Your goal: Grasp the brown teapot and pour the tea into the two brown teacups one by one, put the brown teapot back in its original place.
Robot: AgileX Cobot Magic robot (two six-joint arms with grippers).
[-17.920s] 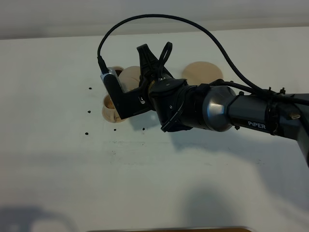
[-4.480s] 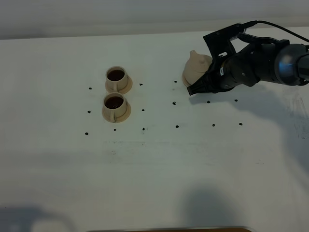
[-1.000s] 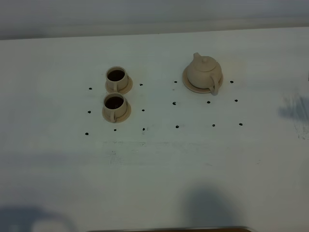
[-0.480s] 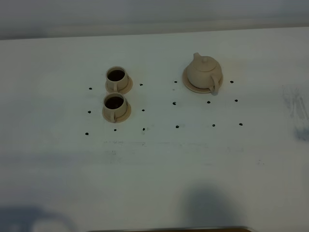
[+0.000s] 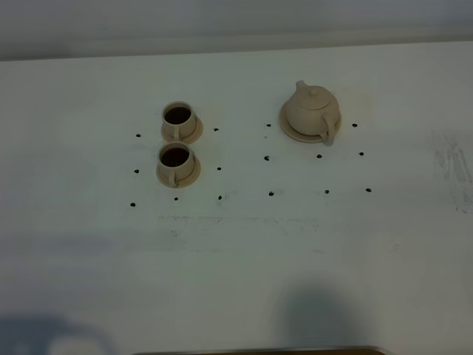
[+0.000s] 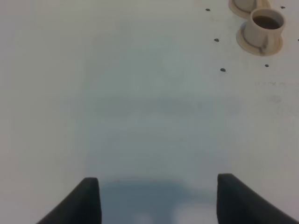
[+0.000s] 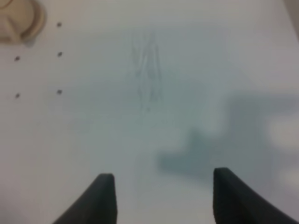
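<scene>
The brown teapot (image 5: 313,109) stands upright on its wide flat saucer (image 5: 290,129) at the back right of the white table. Two brown teacups (image 5: 178,118) (image 5: 175,160) stand on small saucers at the left, one behind the other, each holding dark tea. No arm shows in the exterior view. In the left wrist view my left gripper (image 6: 159,203) is open and empty over bare table, with the nearer cup (image 6: 264,27) far off. In the right wrist view my right gripper (image 7: 161,198) is open and empty, and the saucer's edge (image 7: 32,23) shows in a corner.
Small black dots (image 5: 270,194) mark the table around the cups and the teapot. Faint grey scuff marks (image 5: 451,159) lie near the right edge. A brown strip (image 5: 259,351) runs along the front edge.
Over the last second the right arm's blurred shadow at the table's right edge has gone. The teapot and both cups have not moved.
</scene>
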